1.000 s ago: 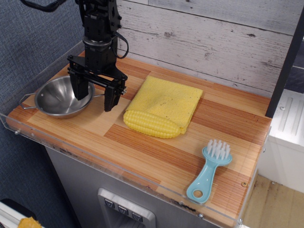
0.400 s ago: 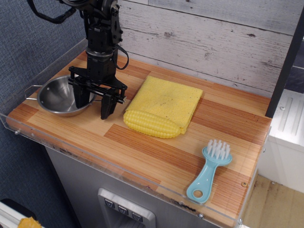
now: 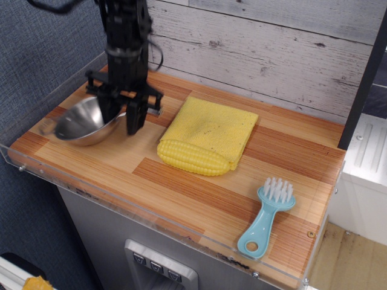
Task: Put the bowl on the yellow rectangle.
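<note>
One bowl (image 3: 81,122) is sitting tilted on the counter (image 3: 181,181), its open mouth facing up and away from the fingers, its near-left edge low. I am seeing my gripper (image 3: 124,118) clamping the raised right rim, one finger (image 3: 110,115) inside the bowl and the other outside. It is looking shiny, round, steel, with a thin wire loop at its far-left side. Right of the fingers, the cloth (image 3: 211,127) is lying flat, yellow, speckled, its long axis running left-right, apart from the bowl. Corn (image 3: 192,158) is touching its near edge.
</note>
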You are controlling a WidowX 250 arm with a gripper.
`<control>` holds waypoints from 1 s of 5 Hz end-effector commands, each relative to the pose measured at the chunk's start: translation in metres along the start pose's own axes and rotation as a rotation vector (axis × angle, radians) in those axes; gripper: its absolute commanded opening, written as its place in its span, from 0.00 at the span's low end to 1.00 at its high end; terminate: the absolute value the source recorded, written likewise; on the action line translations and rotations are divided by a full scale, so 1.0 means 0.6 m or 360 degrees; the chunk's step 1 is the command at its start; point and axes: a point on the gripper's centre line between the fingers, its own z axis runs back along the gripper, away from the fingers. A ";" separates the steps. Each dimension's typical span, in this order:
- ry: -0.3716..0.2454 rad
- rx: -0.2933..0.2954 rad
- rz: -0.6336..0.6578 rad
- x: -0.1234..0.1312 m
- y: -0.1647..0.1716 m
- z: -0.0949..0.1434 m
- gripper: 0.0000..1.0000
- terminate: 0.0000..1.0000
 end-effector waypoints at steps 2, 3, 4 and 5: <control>-0.0404 -0.0059 -0.0262 0.024 -0.092 0.148 0.00 0.00; -0.0457 -0.0070 -0.0393 0.049 -0.131 0.153 0.00 0.00; -0.0471 0.0003 -0.0421 0.077 -0.149 0.148 0.00 0.00; -0.0331 0.0077 -0.0452 0.087 -0.161 0.102 0.00 0.00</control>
